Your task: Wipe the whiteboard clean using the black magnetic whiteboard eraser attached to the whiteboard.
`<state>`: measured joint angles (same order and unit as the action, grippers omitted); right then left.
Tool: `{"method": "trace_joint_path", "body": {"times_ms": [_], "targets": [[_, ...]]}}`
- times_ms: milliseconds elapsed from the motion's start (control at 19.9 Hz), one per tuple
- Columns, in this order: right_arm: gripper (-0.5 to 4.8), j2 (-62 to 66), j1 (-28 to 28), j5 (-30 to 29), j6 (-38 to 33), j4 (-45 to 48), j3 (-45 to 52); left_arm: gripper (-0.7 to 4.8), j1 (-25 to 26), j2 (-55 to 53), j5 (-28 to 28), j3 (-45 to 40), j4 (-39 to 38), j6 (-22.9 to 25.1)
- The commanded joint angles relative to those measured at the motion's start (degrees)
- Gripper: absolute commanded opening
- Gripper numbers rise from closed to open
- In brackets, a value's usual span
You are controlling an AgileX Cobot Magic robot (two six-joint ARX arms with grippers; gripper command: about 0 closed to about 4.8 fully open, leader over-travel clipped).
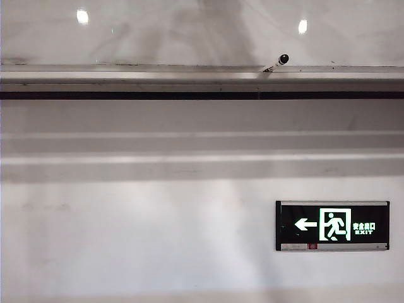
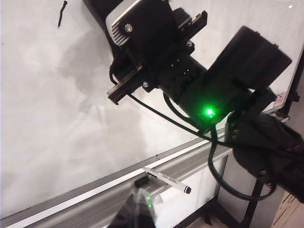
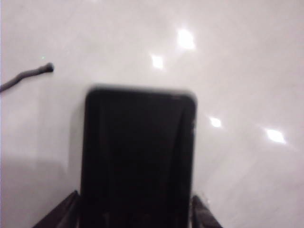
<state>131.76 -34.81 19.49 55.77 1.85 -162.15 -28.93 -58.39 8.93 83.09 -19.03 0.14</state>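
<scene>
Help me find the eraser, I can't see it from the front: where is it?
The black magnetic whiteboard eraser fills the right wrist view, against the whiteboard, between the right gripper fingers.

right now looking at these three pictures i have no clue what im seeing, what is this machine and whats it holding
It's a two-armed robot facing a whiteboard. One camera off the arms sees the ledge, a marker and an exit sign. The left arm's camera shows its shut left gripper and the right arm at the board. The right arm's camera shows the right gripper straddling the black eraser on the board; whether it's squeezing is unclear.
</scene>
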Motion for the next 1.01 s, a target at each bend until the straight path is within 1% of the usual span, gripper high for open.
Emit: {"method": "trace_joint_path", "body": {"times_ms": [50,101,201,252,353,403,453,504,554,604,655,806,1007], "targets": [[3.01,-1.27,-0.52,-0.37,-0.63,0.7,-0.33,-0.05,0.07,0.11,0.31,0.33,0.7,-0.17],[3.25,-1.36,-0.52,-0.37,-1.97,0.37,-0.33,-0.05,0.07,0.11,0.31,0.33,0.7,-0.17],[4.15,-1.55,-0.48,-0.22,-3.15,-0.31,-0.33,-0.05,0.07,0.13,0.31,0.33,0.68,-0.17],[4.23,-1.81,-0.48,-0.09,-3.15,-0.35,-0.33,-0.05,0.07,0.13,0.31,0.33,0.7,-0.17],[4.18,-2.93,-0.61,0.04,-3.13,-0.17,-0.33,-0.05,0.07,0.11,0.31,0.33,0.81,-0.17],[3.87,-4.02,-0.98,1.73,-3.13,0.37,-0.35,-0.05,0.07,0.11,0.24,0.33,1.16,-0.17],[3.27,-5.07,-0.98,3.89,-3.1,1.81,-0.35,-0.05,0.07,0.11,0.09,0.33,1.68,-0.17],[2.3,-6.29,-0.98,7.34,-3.02,4.33,-0.35,-0.05,0.07,-0.07,-0.11,0.33,2.99,-0.17],[1.52,-7.61,-0.96,10.51,-2.97,6.86,-0.35,-0.05,0.07,-0.57,-0.11,0.33,4.74,-0.2],[0.94,-8.94,-0.81,12.59,-2.69,8.33,-0.37,-0.05,0.07,-1.07,-0.11,0.33,6.75,-0.2],[0.48,-10.67,-0.61,13.75,-2.51,8.39,-0.39,-0.05,0.07,-1.75,-0.13,0.33,9.16,-1.01],[-0.03,-15.5,-0.07,13.88,-2.54,4.94,-0.39,-0.05,0.07,-4.5,0.11,0.33,15.87,-5.09],[-0.03,-20.28,0.02,13.81,-2.56,3.52,-0.39,-0.05,0.02,-9.97,-0.15,0.33,26.45,-9.7]]}}
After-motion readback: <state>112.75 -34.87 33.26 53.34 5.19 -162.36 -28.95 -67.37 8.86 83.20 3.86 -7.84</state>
